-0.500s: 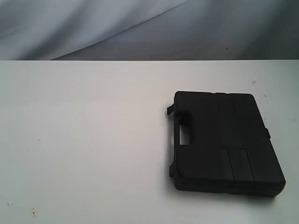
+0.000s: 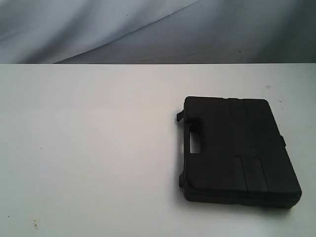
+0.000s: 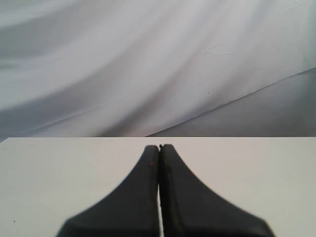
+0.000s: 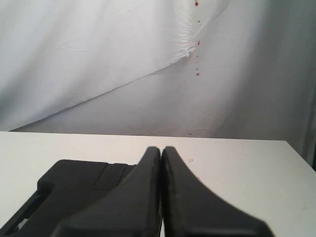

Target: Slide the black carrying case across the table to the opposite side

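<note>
case lay flat on the desk, just ahead of the right hand, which was nearer than the left hand. its long axis seemed to run along that hand's reach. both hands were pressed closed and empty. the right hand hid the case's near end, and the left wrist view showed no case.

There is one black case, and it lies on one white desk. The case has one handle slot, cut near its left edge. On that same left edge two small tabs stick out, one far and one near. Two pincers are seen, the left pincer and the right pincer, each with two fingers. One pale cloth hangs behind the desk.
</note>
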`<state>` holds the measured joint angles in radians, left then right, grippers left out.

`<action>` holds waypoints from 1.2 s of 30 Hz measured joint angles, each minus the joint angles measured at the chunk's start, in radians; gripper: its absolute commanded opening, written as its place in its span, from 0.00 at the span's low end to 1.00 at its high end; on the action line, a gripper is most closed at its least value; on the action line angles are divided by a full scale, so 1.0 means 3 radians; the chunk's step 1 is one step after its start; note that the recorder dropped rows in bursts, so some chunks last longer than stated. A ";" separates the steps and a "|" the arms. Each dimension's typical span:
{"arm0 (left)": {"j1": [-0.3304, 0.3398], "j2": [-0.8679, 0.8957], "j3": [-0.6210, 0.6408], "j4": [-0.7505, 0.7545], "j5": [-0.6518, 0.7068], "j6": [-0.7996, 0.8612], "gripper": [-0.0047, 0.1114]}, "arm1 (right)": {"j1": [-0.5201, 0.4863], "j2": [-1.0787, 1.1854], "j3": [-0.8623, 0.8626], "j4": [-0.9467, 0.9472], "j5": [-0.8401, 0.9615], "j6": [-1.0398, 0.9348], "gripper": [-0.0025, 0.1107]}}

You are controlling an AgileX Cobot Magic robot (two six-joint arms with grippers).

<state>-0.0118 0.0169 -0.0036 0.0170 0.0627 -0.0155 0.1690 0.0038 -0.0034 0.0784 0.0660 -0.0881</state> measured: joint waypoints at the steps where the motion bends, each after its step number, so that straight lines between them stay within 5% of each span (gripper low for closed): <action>1: 0.0000 0.0000 0.0000 0.0000 0.0000 0.0000 0.04 | 0.0000 0.0000 0.0000 0.0036 -0.0015 0.0000 0.02; 23: 0.0000 0.0000 0.0000 0.0000 0.0000 0.0000 0.04 | 0.0000 0.0693 -0.0361 0.0499 -0.0080 0.0077 0.02; 36: 0.0000 0.0000 0.0000 0.0000 0.0000 0.0000 0.04 | 0.0000 0.0738 -0.1298 0.0812 0.1143 0.0068 0.02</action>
<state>-0.0118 0.0169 -0.0036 0.0170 0.0627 -0.0155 0.1690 0.2251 -0.3927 0.3219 0.4087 -0.0677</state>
